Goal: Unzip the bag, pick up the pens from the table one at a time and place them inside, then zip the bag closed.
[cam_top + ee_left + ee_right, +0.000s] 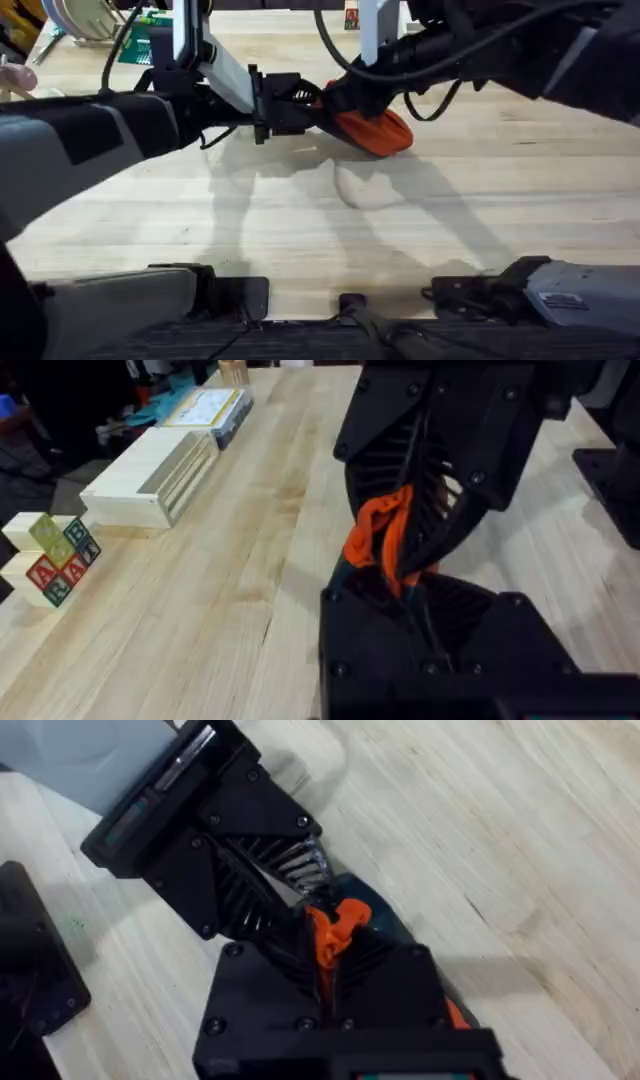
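Bag (375, 130): orange fabric pouch, seen in the overhead view toward the far middle of the surface (480, 210), raised off the wood with its shadow cast on the planks below and nearer the camera. One end is gathered between the two hands; the rounded end hangs free to the right.

Left hand (305, 105): black, reached in from the left at the end of a long arm. It is met fingertip to fingertip with the other hand at the bag's left end. In the left wrist view a bunched fold of orange cloth (385, 540) is pinched between its fingers (420, 630) and the opposing black fingers; the left hand is recorded as clamped on the bag.

Right hand (335, 100): black, brought in from the upper right, cables trailing behind it. In the right wrist view a twisted scrap of orange fabric (335, 925) is gripped at its fingertips (330, 960), with a dark teal strip of the bag showing just beside it. The right hand is recorded as clamped on the bag.

Other items: a pale wooden box (150, 475) and lettered wooden blocks (50, 555) are noted well apart from the bag, at the surface's edge in the left wrist view.
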